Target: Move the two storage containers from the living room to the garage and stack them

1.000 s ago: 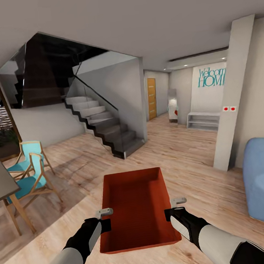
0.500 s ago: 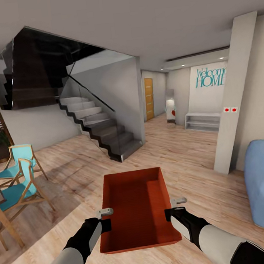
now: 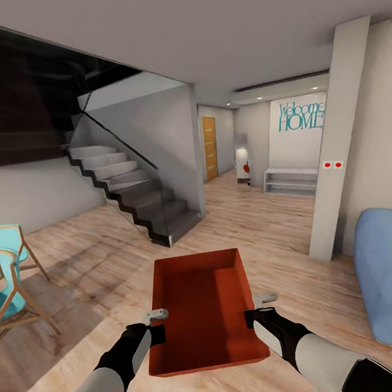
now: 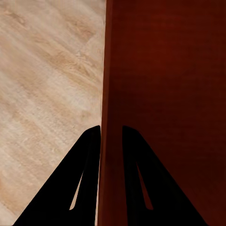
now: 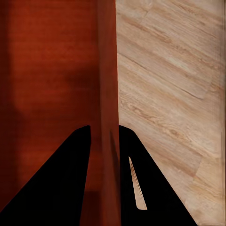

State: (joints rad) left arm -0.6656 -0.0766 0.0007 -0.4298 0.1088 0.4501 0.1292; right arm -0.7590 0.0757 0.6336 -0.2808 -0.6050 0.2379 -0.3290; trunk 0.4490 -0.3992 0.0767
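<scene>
Room: the living room, light wood plank flooring (image 3: 272, 230) throughout; a staircase (image 3: 136, 196) with a glass balustrade lies ahead to the left, a hallway with a wooden door (image 3: 210, 148) runs straight ahead, a white pillar (image 3: 335, 145) and a blue sofa (image 3: 391, 272) stand to the right, turquoise chairs (image 3: 9, 282) at the far left. No dark concrete is in sight, so I judge the garage lies some way off.

Storage container (image 3: 201, 307): one orange-red open-top bin, carried level in front of the trunk and clear of the flooring, empty inside. Its long axis points away from the robot, toward the hallway opening.

Key relation: the bin sits squarely between the two tools, each equally near, one on each long wall; the open hallway lies dead ahead of its far short wall.

Arms: both reach forward and inward, forearms converging on the bin at about mid-length of its walls.

Left tool (image 4: 111, 134): closed down onto the left wall, one finger inside, one outside.

Right tool (image 5: 104, 134): clamped likewise astride the right wall.
</scene>
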